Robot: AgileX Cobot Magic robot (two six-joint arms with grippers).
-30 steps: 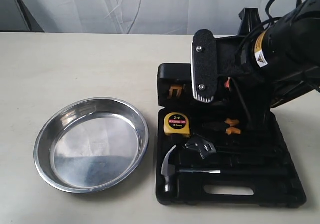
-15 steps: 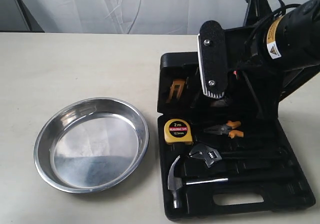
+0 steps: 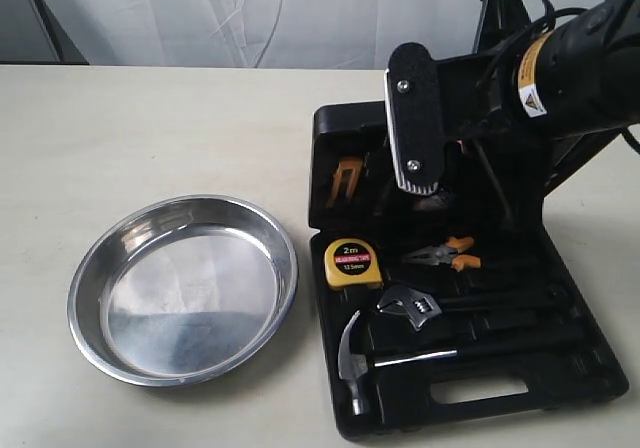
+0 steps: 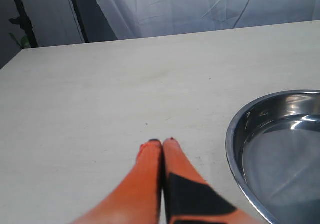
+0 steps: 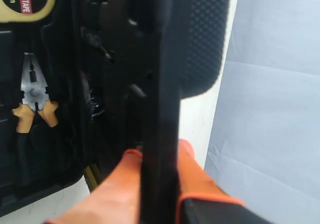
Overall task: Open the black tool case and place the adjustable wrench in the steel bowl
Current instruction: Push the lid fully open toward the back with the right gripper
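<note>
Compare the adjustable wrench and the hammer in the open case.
The adjustable wrench has a small open-jawed head; the hammer has a larger curved head. The wrench's handle is black from the head; the hammer shows a shiny neck first. The hammer lies nearer the case's handle slot. Both lie flat in the black tool case, silver heads toward the steel bowl.

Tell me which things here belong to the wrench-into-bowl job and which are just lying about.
For the job:
black tool case
adjustable wrench
steel bowl

Just lying about, all inside the case:
yellow tape measure
orange-handled pliers
claw hammer
</note>
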